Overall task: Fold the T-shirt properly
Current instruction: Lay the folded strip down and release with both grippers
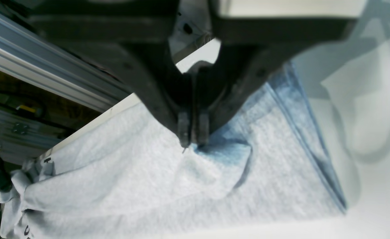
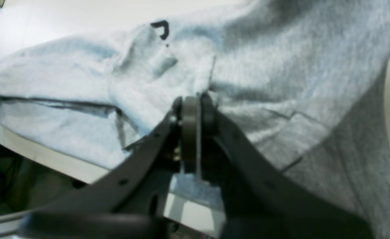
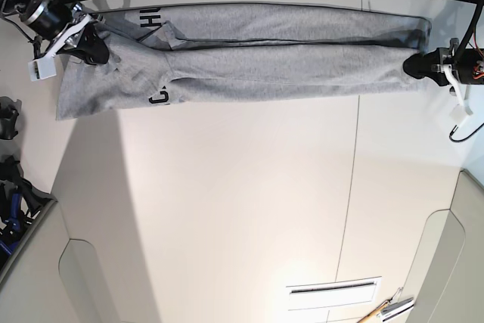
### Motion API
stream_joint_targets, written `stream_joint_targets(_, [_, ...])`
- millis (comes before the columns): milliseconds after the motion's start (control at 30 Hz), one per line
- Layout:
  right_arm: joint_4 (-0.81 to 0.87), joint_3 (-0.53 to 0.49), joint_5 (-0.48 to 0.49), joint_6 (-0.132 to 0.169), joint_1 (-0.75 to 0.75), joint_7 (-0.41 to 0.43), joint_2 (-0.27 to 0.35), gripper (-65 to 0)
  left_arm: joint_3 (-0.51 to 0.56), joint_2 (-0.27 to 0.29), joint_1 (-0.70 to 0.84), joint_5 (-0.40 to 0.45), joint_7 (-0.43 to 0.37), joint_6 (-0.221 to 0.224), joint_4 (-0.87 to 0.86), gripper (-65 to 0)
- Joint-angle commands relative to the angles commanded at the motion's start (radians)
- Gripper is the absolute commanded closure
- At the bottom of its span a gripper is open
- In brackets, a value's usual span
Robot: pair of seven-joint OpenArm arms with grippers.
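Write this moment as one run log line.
T-shirt: long folded strip, wrinkled | left fingers: shut on fabric | right fingers: shut on fabric

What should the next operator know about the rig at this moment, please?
Left end effector: shut on the shirt, near one end of the strip.
Right end effector: shut on the shirt too, near the other end, where the cloth is bunched.
Shirt: lies along the table's far edge in a long, narrow, layered strip.
Done: lengthwise folding, it seems.
Left: probably smooth the bunched end, then fold the strip shorter.
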Motion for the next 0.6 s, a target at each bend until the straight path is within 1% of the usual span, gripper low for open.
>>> stream_joint_targets(33, [-0.002, 0.0, 0.0, 0.0, 0.0, 0.0, 0.0, -14.9, 0.0, 0.0, 0.0, 0.0, 0.0, 0.0, 0.0, 0.0])
stream_joint_targets(67, [-0.002, 0.0, 0.0, 0.0, 0.0, 0.0, 0.0, -23.2, 0.0, 0.0, 0.0, 0.0, 0.0, 0.0, 0.0, -2.2])
stream_joint_targets(100, [-0.001, 0.001, 0.003, 0.0, 0.001, 0.0, 0.0, -28.4, 0.0, 0.0, 0.0, 0.0, 0.0, 0.0, 0.0, -6.9])
stream_joint_targets(133, [-0.001, 0.004, 0.005, 0.0, 0.002, 0.0, 0.0, -29.7, 0.0, 0.0, 0.0, 0.0, 0.0, 0.0, 0.0, -12.6])
stream_joint_targets(167, [0.0, 0.011, 0.02, 0.0, 0.003, 0.0, 0.0, -29.7, 0.0, 0.0, 0.0, 0.0, 0.0, 0.0, 0.0, -17.9])
stream_joint_targets(200, [0.004, 0.026, 0.042, 0.0, 0.003, 0.0, 0.0, -29.7, 0.0, -0.001, 0.0, 0.0, 0.0, 0.0, 0.0, -21.5])
stream_joint_targets(233, [0.01, 0.045, 0.055, 0.0, 0.003, 0.0, 0.0, -29.7, -0.005, 0.0, 0.0, 0.0, 0.0, 0.0, 0.0, -22.4])
stream_joint_targets(300, [0.031, 0.099, 0.071, 0.0, 0.003, -0.001, 0.0, -29.7, -0.034, 0.0, 0.0, 0.0, 0.0, 0.0, 0.0, -22.4])
stream_joint_targets(400, [0.061, 0.187, 0.102, 0.0, 0.003, -0.001, 0.0, -29.6, -0.127, 0.0, 0.0, 0.0, 0.0, 0.0, 0.0, -22.4])
stream_joint_targets(467, [0.082, 0.221, 0.109, 0.0, 0.005, -0.001, 0.0, -29.5, -0.198, 0.0, 0.0, 0.0, 0.0, 0.0, 0.0, -22.9])
stream_joint_targets(500, [0.097, 0.227, 0.113, 0.0, 0.005, -0.001, 0.0, -29.5, -0.227, 0.0, 0.004, 0.0, 0.0, 0.0, 0.0, -24.4])
stream_joint_targets(567, [0.12, 0.226, 0.122, 0.0, 0.006, -0.001, 0.0, -29.1, -0.258, 0.005, 0.014, 0.0, 0.0, 0.0, 0.0, -31.0])
stream_joint_targets(600, [0.126, 0.224, 0.129, 0.0, 0.008, -0.001, 0.0, -25.0, -0.26, 0.006, 0.029, 0.0, 0.0, 0.0, 0.0, -34.2])
